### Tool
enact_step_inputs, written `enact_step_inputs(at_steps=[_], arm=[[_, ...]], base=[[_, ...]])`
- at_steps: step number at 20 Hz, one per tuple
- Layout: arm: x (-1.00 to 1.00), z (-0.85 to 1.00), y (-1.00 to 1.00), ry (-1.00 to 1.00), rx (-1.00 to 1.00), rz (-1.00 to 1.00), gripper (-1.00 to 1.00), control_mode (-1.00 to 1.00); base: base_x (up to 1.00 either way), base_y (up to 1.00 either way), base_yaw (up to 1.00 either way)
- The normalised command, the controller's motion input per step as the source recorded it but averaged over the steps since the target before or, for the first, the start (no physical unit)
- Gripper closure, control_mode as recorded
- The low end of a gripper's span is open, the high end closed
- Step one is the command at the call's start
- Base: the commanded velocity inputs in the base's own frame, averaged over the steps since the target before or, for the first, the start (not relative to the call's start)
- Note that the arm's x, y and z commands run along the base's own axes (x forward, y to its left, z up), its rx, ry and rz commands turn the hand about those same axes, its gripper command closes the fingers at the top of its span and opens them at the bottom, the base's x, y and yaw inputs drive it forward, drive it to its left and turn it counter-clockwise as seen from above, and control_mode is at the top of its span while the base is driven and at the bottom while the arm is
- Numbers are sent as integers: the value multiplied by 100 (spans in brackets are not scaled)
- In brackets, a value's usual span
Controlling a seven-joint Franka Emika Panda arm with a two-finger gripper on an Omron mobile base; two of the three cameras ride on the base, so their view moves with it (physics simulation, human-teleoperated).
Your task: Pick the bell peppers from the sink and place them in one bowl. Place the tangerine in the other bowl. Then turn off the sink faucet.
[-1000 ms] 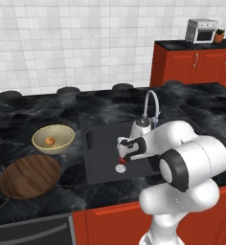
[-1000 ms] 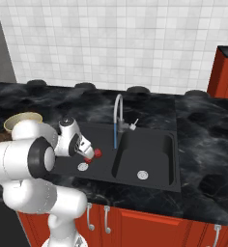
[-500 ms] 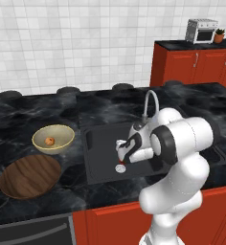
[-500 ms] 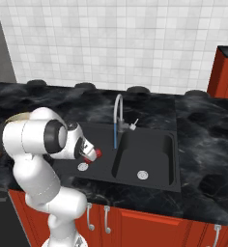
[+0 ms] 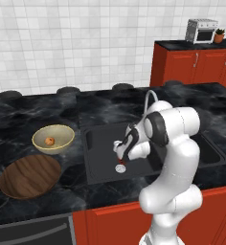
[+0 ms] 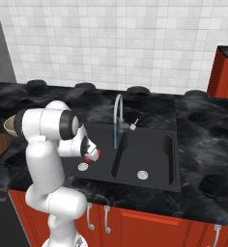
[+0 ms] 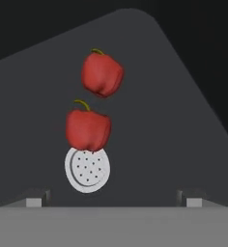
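- The gripper (image 7: 114, 200) is wide open and holds nothing; in the hand view its two light grey fingertips (image 7: 35, 198) stand far apart at the bottom.
- The gripper (image 5: 120, 152) is low inside the sink (image 5: 100, 162), above the floor of the basin and near the drain (image 5: 120, 168).
- Two red peppers (image 7: 88, 129) lie on the grey sink floor, seen in the hand view between the two fingertips and beyond them.
- The nearer pepper touches the upper edge of the round silver drain (image 7: 87, 169) and covers a little of it.
- The second pepper (image 7: 102, 74) lies just beyond the first one, very close to it; I cannot tell if they touch.
- Each pepper has a small yellow-green stem that points up and to the left in the hand view.
- In the right base view one pepper (image 6: 95, 155) shows as a red spot just at the gripper.
- The tangerine (image 5: 49, 141) lies in the cream-yellow bowl (image 5: 53, 132), on the counter left of the sink.
- The wooden bowl (image 5: 29, 175) stands on the counter just in front of the yellow bowl, nearer to the robot, and nothing lies in it.
- The faucet (image 6: 118, 115) stands behind the sink, between the two basins, and a thin blue stream of water runs down from its spout.
- The second basin (image 6: 145, 157) is to the right of the faucet.
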Motion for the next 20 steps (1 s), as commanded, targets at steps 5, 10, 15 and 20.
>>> enact_step_inputs(at_steps=[5,10,15,20], arm=[[36,-20,7,11,0,0,-100,-100],[30,-24,4,6,0,0,-100,-100],[17,-32,0,2,0,0,-100,-100],[5,-28,0,0,0,0,-100,-100]], base=[[0,0,0],[0,0,0],[0,0,0],[0,0,0]])
